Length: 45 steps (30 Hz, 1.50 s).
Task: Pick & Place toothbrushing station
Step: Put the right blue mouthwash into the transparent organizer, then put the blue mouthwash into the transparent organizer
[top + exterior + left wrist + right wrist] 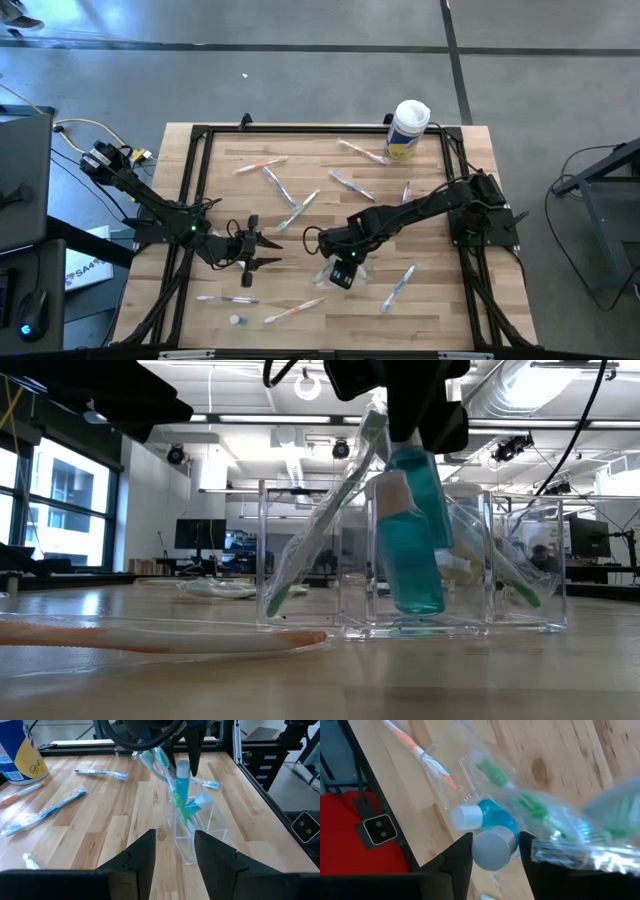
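Wooden table (330, 215) inside black frame, strewn with wrapped toothbrushes; white canister (408, 128) at far edge. Clear compartmented organiser (410, 560) near table's middle, upright, already loaded with wrapped green toothbrushes. Right claw (495, 851) directly above organiser, closed on grey-capped teal tube (412, 530), held cap-up, apparently for lowering into middle compartment. Left claw (174, 852) nearby, aimed at organiser, part open, empty, waiting.
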Available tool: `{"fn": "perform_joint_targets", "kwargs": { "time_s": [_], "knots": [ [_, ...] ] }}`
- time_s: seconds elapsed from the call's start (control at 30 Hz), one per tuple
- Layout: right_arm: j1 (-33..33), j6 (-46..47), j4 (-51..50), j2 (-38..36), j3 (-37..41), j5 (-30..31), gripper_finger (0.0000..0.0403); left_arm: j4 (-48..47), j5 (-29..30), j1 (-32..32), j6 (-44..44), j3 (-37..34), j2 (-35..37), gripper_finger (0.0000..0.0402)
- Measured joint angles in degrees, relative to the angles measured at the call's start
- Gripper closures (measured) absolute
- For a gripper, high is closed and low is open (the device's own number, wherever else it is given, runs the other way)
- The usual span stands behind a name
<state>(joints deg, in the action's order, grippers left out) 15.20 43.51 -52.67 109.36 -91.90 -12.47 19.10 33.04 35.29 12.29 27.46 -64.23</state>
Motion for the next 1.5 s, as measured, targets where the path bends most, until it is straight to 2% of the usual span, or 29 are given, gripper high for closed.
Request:
{"fn": "perform_joint_targets", "kwargs": {
  "time_s": [0.43, 0.67, 1.0, 1.33, 1.5],
  "knots": [
    [0.0, -1.75, -0.72, 0.0, 0.02, 1.84, 0.0299, 0.01, 0.0, 0.0, 0.0, 0.0, 0.0, 0.0266],
    [0.0, -1.77, -0.65, 0.0, 0.02, 2.01, 0.028, -0.01, 0.0, 0.0, 0.0, 0.0, 0.0, 0.0266],
    [0.0, -1.77, -0.63, 0.0, 0.02, 0.5, 0.0273, -0.01, 0.0, 0.0, 0.0, 0.0, 0.0, 0.0266],
    [0.0, -1.29, -0.22, -0.04, 0.02, 0.2, 0.0225, -0.01, 0.0, 0.0, 0.02, 0.0, 0.0, 0.0266],
    [0.0, -1.11, -0.2, -0.04, 0.02, 0.77, 0.0218, -0.03, 0.0, 0.0, 0.0, 0.0, 0.0, 0.0266]
  ]
}}
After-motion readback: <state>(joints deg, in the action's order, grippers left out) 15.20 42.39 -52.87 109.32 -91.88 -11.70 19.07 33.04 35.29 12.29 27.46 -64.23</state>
